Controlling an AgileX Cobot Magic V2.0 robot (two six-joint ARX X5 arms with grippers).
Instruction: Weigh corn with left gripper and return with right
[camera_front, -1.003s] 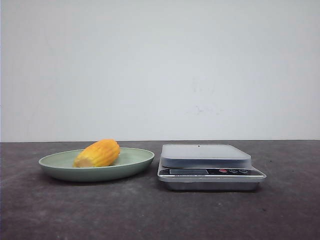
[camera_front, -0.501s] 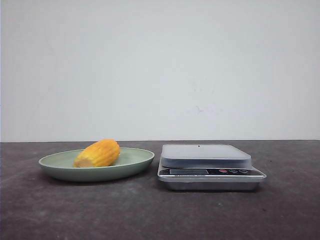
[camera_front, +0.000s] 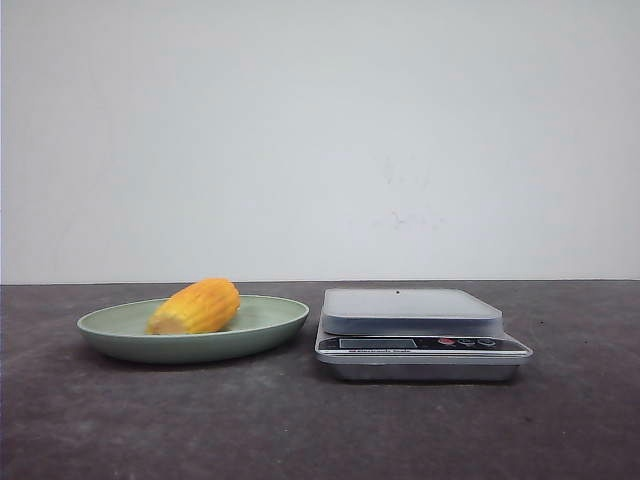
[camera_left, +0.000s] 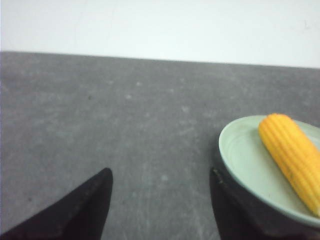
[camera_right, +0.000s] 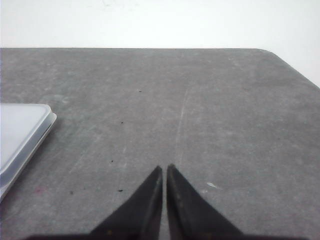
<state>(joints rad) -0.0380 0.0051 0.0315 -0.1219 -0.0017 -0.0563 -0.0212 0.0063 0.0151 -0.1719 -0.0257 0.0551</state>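
Corn (camera_front: 196, 306), a short stubby yellow-orange cob piece with ribbed kernel rows: lies on its side in the pale green shallow round plate (camera_front: 120, 335), on the left part of the dark grey surface (camera_front: 300, 430). Compared with the front view of a second ago, no change at all: same place, same tilt, paler cut end turned toward the left and the front. Means, by judgement, that the task is not yet begun; pick-up still to be done.

Beside the plate, to the right and not touching it, the silver kitchen scale with a pale grey flat platform (camera_front: 410, 310); nothing on the platform, display too small to read.

Left gripper (camera_left: 160, 200), black: jaws spread wide, holding nothing, low over the bare surface, with the plate edge just beside one finger and the corn a little further off. Seems well placed to begin the reach for the corn.

Right gripper (camera_right: 164, 200), black: jaws pressed together, nothing between them, over the bare surface near the corner of the scale.

Looks firm and dry, rows regular, surface a little glossy. Rounded, so could roll in the plate when pushed.
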